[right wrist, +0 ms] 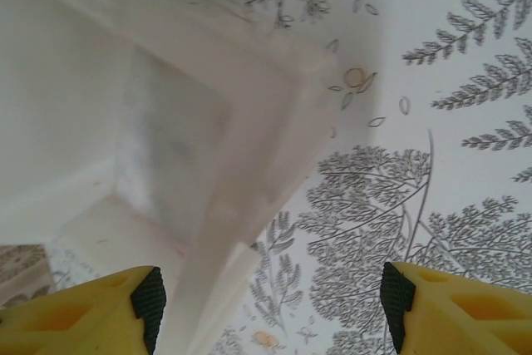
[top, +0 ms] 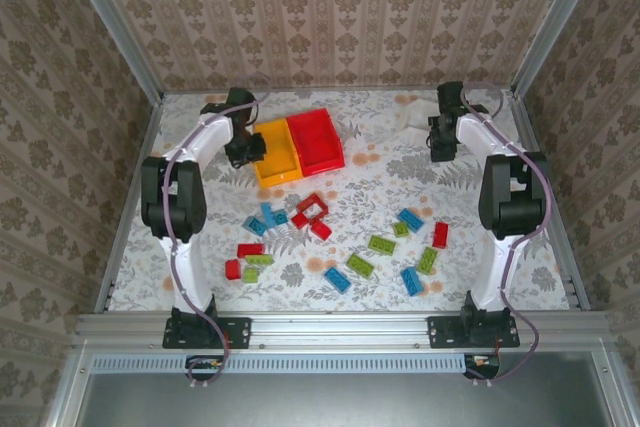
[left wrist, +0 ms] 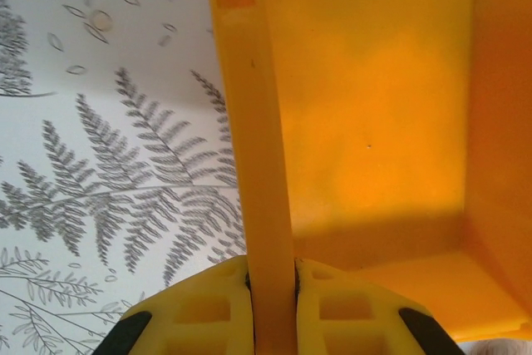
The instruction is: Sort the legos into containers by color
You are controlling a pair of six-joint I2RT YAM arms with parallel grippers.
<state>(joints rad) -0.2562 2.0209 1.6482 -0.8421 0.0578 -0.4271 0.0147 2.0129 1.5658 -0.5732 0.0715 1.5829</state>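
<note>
Two readings | left jaws pinching yellow-orange bin (left wrist: 266,164) wall | right jaws spread, apparently astride white bin (right wrist: 241,172) wall

The top external camera sits high above and behind the left arm (top: 178,202) and right arm (top: 508,197), looking down and forward over the whole table (top: 380,182) toward the papered back wall (top: 330,17). The left wrist camera looks along its left fingers (left wrist: 199,313), very near the yellow-orange bin (left wrist: 374,122); from above, that yellow-orange bin (top: 277,152) lies just left of centre. The right wrist camera looks down past its right fingers (right wrist: 83,309), close on a corner of the white bin (right wrist: 125,122); from above, that white bin (top: 412,119) lies far right
</note>
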